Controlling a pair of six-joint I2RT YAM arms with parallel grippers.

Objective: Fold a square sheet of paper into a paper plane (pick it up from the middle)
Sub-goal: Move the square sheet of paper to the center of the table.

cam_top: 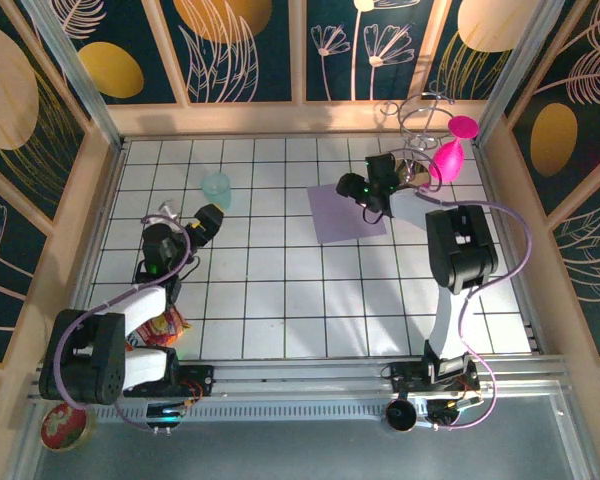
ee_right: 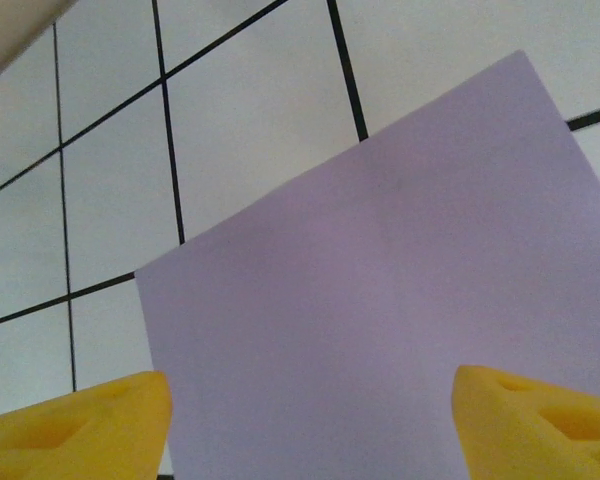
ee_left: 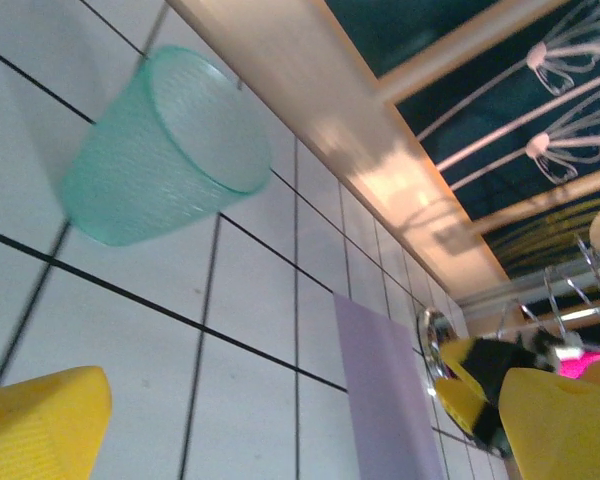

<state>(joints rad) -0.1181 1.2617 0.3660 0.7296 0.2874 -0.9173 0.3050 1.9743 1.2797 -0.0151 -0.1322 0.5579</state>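
While one square sheet of paper lies flat, one cup stands.

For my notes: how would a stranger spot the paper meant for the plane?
On the white tiled table, look in the far half, right of centre, beneath the right gripper. The square sheet of paper lies flat there, unfolded. It is pale lilac and flat, unlike the upright teal cup to its left and the pink bulb to its right.
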